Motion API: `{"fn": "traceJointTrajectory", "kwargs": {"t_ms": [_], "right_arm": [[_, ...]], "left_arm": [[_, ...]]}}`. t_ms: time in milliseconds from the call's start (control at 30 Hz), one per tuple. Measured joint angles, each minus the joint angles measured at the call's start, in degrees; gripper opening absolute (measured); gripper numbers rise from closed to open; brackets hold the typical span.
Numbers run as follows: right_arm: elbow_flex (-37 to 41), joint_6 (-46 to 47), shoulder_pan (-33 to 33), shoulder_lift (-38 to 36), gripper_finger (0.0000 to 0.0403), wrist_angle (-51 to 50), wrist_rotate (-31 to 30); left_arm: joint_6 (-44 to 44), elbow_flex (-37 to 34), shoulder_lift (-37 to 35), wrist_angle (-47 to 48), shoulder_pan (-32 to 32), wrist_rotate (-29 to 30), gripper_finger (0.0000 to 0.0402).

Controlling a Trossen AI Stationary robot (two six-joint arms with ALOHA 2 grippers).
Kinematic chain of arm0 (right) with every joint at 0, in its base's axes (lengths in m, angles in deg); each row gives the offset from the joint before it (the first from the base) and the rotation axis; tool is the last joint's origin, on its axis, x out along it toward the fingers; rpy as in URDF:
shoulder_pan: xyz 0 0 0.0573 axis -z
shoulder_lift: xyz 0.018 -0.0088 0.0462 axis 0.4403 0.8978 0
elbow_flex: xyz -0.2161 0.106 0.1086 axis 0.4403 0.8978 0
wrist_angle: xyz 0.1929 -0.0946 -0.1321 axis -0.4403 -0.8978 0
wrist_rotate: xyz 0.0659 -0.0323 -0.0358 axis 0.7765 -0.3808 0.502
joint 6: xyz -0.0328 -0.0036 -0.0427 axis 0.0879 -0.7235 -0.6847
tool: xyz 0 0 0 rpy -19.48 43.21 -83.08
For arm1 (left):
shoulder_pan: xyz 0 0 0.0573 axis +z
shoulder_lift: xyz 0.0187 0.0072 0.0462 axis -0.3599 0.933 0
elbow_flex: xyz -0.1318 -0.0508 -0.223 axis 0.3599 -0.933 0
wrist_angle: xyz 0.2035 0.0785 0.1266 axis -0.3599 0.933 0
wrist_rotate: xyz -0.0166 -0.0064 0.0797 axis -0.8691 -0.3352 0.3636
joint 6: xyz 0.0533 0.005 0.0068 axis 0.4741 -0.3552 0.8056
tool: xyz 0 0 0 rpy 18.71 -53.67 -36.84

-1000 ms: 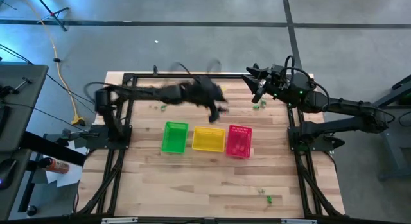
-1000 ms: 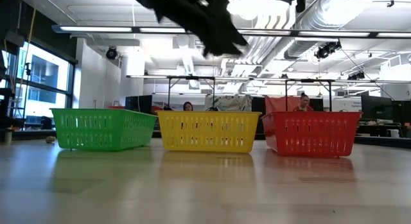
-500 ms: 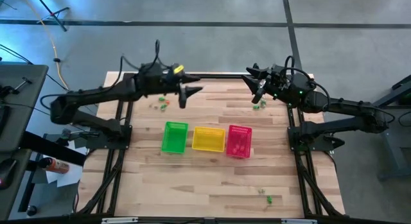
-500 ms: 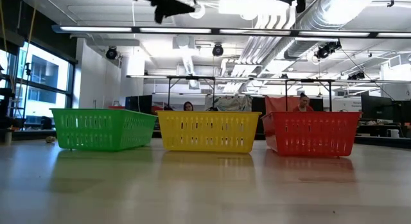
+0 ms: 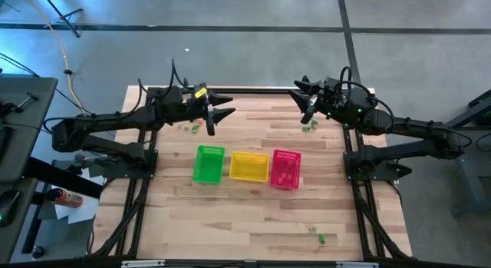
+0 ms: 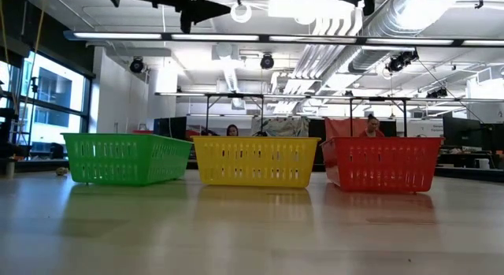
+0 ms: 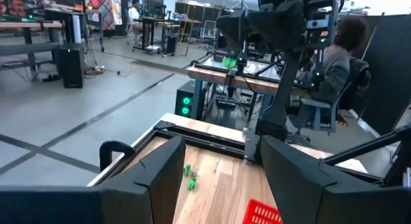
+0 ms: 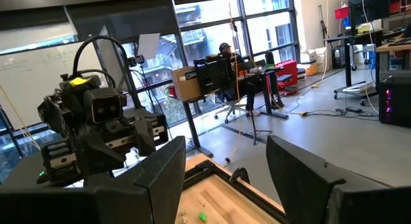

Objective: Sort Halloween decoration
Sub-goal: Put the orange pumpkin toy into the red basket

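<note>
The pale wooden plank table (image 5: 253,214) carries three small slotted plastic baskets side by side near its middle, and I take that row as my landmark: the green basket (image 5: 208,163), the yellow basket (image 5: 248,166) next to it, and the pink-red basket (image 5: 285,168) at the far end, lined up presumably so each colour of trinket has its own bin within reach of either arm. Both dark arms hang high over the back edge of the table, behind the row of baskets. The left gripper (image 5: 215,117) hovers behind the green basket, its two fingers standing wide apart with nothing between them, high above a small scatter of green and orange-red trinkets (image 5: 193,128) lying loose on the wood there. The right gripper (image 5: 306,105) waits behind the pink-red basket, jaws likewise spread and empty, over a little cluster of green trinkets (image 5: 308,127). A stray green trinket (image 5: 321,238) lies well in front of the baskets, near the front right corner. Neither gripper touches anything; sorting looks far from finished.
</note>
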Motion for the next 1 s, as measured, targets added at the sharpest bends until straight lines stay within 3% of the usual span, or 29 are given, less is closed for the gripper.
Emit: {"fn": "traceJointTrajectory", "kwargs": {"t_ms": [167, 367, 467, 700, 1000], "right_arm": [[0.0, -0.1, 0.0, 0.0, 0.0212, 0.0, 0.0], [0.0, 0.0, 0.5, 0.1, 0.0212, -1.4, 0.0], [0.0, 1.0, 1.4, 0.2, 0.0212, -2.5, -0.5], [0.0, 5.3, 2.3, 0.2, 0.0212, -5.7, -0.9], [0.0, 7.1, 2.2, 0.2, 0.0212, -8.6, -0.9]], "left_arm": [[-6.9, 4.8, 0.6, 9.5, 3.4, 2.2, 0.0195], [-6.9, 17.4, 7.6, 43.8, 14.9, 2.6, 0.0195], [-5.1, 19.8, 13.0, 54.8, 20.3, 2.8, 0.0195], [-4.5, 19.9, 25.9, 66.6, 25.3, 2.6, 0.0195], [-2.2, 19.9, 38.2, 67.6, 24.6, 2.3, 0.0195]]}}
